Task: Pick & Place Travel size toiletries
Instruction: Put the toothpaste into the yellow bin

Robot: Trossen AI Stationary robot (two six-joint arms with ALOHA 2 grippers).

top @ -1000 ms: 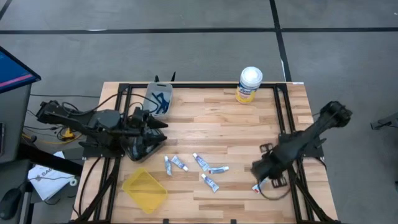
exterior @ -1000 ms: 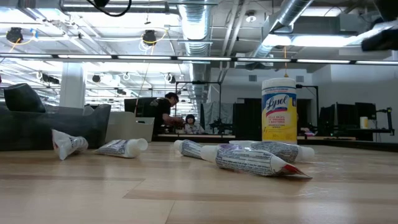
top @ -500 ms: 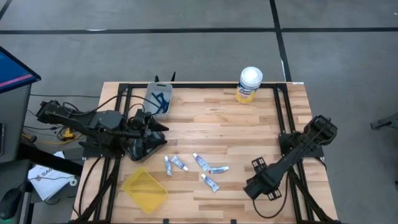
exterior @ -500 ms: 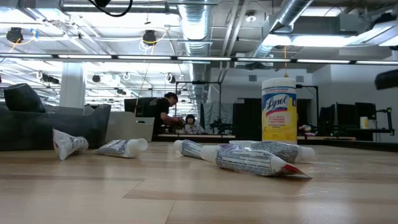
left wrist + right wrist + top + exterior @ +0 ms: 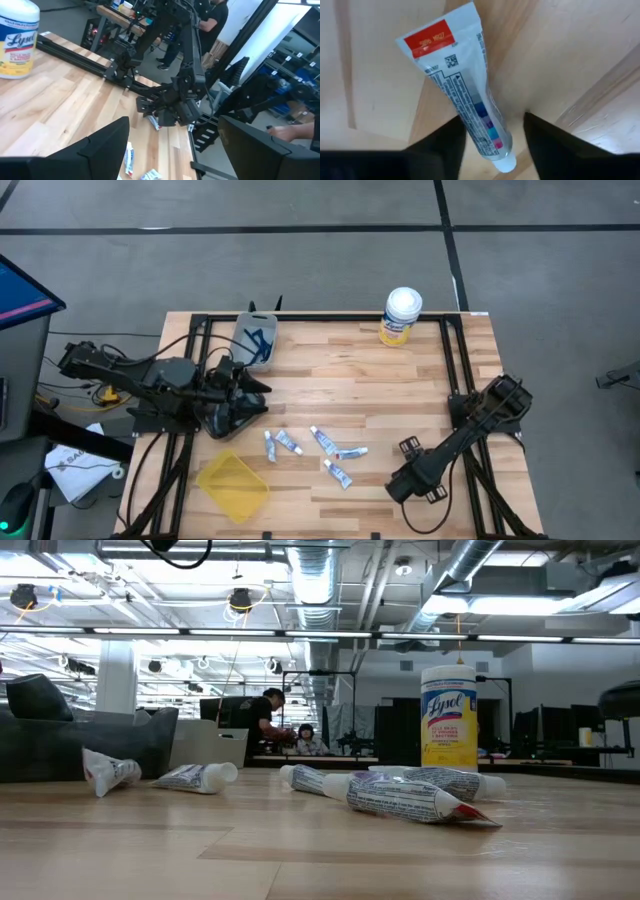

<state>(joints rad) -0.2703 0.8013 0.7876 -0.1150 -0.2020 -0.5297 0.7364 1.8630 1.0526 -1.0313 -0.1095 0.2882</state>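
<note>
Right gripper [image 5: 492, 130] sits low over the near right part of the wooden table [image 5: 340, 380], its two dark, blunt fingers spread to either side of a small white tube [image 5: 465, 95]. A strip of bare wood shows between the tube and one finger, so the grip is not closed on it. The tube lies flat on the pale planks. It is soft and glossy, with a flat crimped tail bearing a red block, fine black print, small coloured squares down its side and a rounded white cap that lies between the fingertips.

Left gripper [image 5: 255, 395] hovers at the table's left side with its fingers wide apart and nothing between them.

Five more tubes [image 5: 323, 440] lie scattered at the table's middle front, well apart from the right gripper; in the low view their skins look crinkled and shiny. A shallow yellow tray [image 5: 232, 485] of translucent plastic sits at the front left. A clear container [image 5: 255, 340] with dark-blue pieces inside stands at the back left, and a yellow cylindrical canister [image 5: 402, 315] with a white lid at the back edge.
</note>
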